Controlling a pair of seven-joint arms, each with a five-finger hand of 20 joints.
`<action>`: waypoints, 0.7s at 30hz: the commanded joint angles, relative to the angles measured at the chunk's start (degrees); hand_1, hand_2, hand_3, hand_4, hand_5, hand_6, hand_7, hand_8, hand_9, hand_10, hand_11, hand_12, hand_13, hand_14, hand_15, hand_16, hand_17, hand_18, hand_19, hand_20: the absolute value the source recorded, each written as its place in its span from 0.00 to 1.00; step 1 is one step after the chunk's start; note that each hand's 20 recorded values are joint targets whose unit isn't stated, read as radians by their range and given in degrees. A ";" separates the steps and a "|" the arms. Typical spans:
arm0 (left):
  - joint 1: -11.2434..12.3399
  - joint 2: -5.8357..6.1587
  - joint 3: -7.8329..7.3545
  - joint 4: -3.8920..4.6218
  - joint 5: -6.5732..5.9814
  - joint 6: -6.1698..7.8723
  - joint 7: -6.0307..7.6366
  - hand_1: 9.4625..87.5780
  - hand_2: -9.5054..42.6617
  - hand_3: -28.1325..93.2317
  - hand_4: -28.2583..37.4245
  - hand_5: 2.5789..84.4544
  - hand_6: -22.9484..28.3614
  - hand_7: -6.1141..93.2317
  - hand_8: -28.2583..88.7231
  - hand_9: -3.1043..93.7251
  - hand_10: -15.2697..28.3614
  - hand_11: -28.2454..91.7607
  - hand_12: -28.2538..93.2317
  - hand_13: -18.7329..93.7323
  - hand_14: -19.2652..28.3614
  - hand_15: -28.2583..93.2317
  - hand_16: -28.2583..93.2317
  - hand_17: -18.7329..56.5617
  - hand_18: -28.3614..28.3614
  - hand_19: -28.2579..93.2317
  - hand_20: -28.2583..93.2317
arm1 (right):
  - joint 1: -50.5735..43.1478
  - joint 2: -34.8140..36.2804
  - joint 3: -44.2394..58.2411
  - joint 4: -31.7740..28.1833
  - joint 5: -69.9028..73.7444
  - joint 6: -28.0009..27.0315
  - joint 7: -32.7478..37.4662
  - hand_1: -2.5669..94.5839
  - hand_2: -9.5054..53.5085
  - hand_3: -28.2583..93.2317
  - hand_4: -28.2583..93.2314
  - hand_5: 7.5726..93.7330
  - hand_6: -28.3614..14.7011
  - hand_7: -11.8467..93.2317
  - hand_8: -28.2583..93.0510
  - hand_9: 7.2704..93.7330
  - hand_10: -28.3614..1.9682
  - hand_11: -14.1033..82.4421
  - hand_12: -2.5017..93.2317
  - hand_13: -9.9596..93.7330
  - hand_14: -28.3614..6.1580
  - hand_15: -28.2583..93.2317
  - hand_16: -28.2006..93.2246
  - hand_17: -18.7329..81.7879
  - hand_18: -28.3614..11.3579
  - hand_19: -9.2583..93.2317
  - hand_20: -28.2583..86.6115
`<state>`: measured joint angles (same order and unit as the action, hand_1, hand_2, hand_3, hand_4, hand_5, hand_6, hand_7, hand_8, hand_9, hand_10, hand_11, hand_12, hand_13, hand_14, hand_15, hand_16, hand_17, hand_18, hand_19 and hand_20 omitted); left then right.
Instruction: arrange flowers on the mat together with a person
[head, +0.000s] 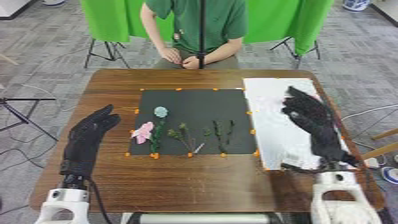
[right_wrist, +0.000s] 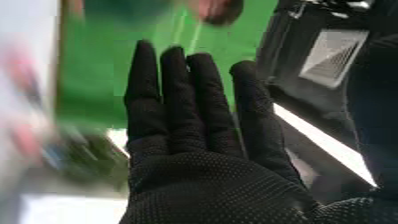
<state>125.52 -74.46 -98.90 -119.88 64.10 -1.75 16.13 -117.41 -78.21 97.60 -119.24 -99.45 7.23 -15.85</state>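
In the head view my right hand (head: 309, 116) is over the white sheet (head: 266, 92), its fingers straight and nothing held. My left hand (head: 87, 131) is held up beside the dark mat's left side, also with straight fingers. On the dark mat (head: 191, 102) are a light blue flower (head: 161, 112), a pink flower (head: 142, 132) left of its stem, and several green sprigs (head: 184, 134) toward the middle and right. In the right wrist view my right hand (right_wrist: 200, 175) has its fingers extended, with nothing in them.
Small orange pieces (head: 155, 156) line the mat's edges. A person sits across the wooden table (head: 200, 187), hands together near its far edge and off the flowers. Green cloth hangs behind. A small white piece (head: 199, 148) lies on the mat near the sprigs.
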 joint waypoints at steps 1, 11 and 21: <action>0.49 0.11 0.27 0.00 -0.25 0.25 -0.51 0.24 0.00 0.74 0.14 0.50 0.52 0.19 0.19 0.48 0.64 0.39 0.37 0.46 0.75 0.34 0.28 0.31 0.71 0.28 0.37 | 9.58 14.95 6.85 3.30 -27.45 -5.44 13.87 0.29 0.00 0.83 0.07 0.44 0.60 0.25 0.16 0.47 0.36 0.31 0.26 0.61 0.43 0.37 0.41 0.52 0.35 0.51 0.59; 0.28 -1.60 -0.05 -0.21 1.00 -0.40 -1.02 0.24 0.00 0.74 0.14 0.50 0.52 0.19 0.19 0.48 0.64 0.39 0.37 0.47 0.75 0.34 0.28 0.31 0.71 0.28 0.37 | 20.85 25.76 -0.22 15.84 -47.61 -16.35 22.44 0.35 0.00 0.81 0.03 0.57 0.66 0.25 0.15 0.63 0.39 0.34 0.25 0.79 0.49 0.47 0.41 0.66 0.33 0.64 0.57; 0.52 -1.73 -0.09 -0.44 1.03 -0.52 -1.61 0.25 0.00 0.74 0.15 0.49 0.51 0.19 0.19 0.48 0.64 0.39 0.37 0.46 0.75 0.34 0.28 0.31 0.71 0.28 0.37 | 23.64 26.39 -1.37 20.09 -52.43 -23.90 25.53 0.38 0.00 0.79 0.02 0.61 0.70 0.25 0.14 0.76 0.46 0.33 0.22 0.95 0.64 0.48 0.43 0.83 0.47 0.74 0.54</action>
<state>125.47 -75.99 -99.17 -120.12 65.02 -1.88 15.29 -95.74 -52.36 96.52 -100.56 -151.65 -10.26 6.56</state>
